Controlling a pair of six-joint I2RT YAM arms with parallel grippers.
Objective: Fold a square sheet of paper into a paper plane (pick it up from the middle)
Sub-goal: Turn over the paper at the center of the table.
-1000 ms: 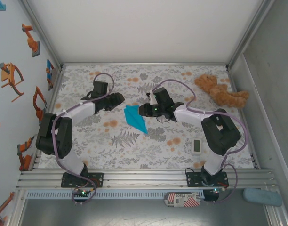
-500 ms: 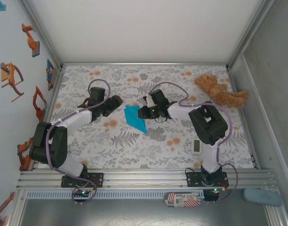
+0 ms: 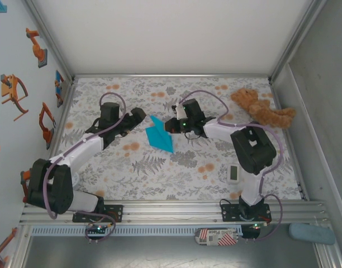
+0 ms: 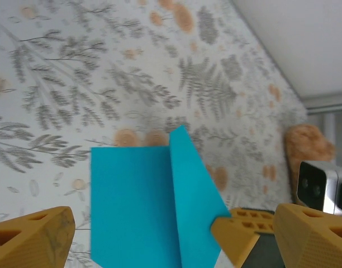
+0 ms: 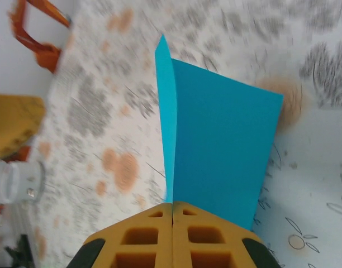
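Overhead view of a table [image 3: 104, 167] covered in a floral cloth, with two robot arms reaching in towards its middle. Between them is the paper plane [image 3: 160, 134], a bright cyan-blue folded sheet, pointed like a kite, with one flap standing up along its centre crease. The right gripper [image 5: 172, 215] is clenched on the plane. Its wrist camera shows the two orange fingers pressed flat together, with the crease running straight into the seam between them. The left gripper [image 3: 139, 115] sits just beside the plane's other side, its jaws spread wide and grasping nothing. In its wrist camera the blue paper lies in the gap between the fingers [image 4: 31, 237], close to them but apparently not touching. Whether the plane rests on the cloth or is lifted slightly cannot be told. A brown teddy bear [image 3: 263, 109] lies at the far right, and a small white timer [image 3: 233, 173] lies nearer the right arm's base.
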